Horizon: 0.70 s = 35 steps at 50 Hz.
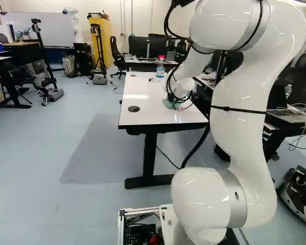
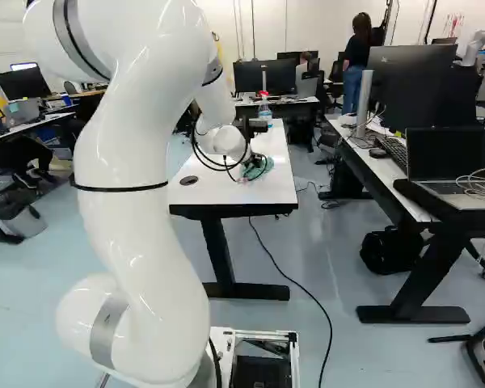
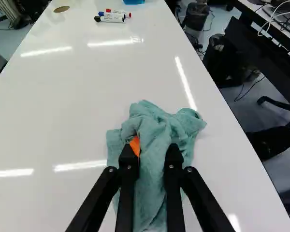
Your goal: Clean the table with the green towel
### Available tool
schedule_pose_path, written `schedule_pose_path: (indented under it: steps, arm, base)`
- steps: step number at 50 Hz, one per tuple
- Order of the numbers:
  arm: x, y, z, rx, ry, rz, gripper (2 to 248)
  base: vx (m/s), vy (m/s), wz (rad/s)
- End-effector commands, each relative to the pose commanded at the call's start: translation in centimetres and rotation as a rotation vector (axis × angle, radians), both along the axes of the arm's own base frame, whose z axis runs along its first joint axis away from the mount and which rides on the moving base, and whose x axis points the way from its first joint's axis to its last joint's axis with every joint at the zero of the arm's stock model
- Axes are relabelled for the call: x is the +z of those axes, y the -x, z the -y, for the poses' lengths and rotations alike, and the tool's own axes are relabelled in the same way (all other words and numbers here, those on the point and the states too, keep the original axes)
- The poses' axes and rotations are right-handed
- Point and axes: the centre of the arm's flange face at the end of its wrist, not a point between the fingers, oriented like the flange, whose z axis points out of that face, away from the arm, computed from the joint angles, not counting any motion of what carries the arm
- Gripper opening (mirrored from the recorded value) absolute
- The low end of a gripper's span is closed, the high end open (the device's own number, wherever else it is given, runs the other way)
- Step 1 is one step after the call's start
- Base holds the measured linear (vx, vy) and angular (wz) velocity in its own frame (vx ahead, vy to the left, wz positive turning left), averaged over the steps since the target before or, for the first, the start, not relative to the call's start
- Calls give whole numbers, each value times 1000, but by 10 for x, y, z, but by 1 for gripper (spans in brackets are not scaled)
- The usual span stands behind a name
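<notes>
Nearest the camera, the black gripper (image 2: 244,162) had its 2 fingers clamped on the green towel (image 3: 154,125), cloth bunched between them and an orange pad (image 3: 135,145) against 1 side of it. The towel rested crumpled on the white table (image 3: 63,106), closer to the table's right edge in the right base view. Farther along the tabletop lay 3 markers (image 3: 111,19), apart from a round brown disc (image 3: 61,9), and a spray bottle (image 1: 160,70) stood just beyond the markers.

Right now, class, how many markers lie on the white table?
3, bunched together beyond the green towel: the black-capped marker nearest it, the blue-capped marker between, the red-capped marker farthest.
</notes>
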Motion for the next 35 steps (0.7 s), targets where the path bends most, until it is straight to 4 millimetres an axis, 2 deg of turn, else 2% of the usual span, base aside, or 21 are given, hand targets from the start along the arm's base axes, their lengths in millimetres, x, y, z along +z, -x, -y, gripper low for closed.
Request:
schedule_pose_path:
  steps: [23,35]
  arm:
    - [3,32,-27,41,-2,-19,63]
    - [7,34,-27,42,-1,-11,63]
  base:
    - [0,0,0]
    - [0,0,0]
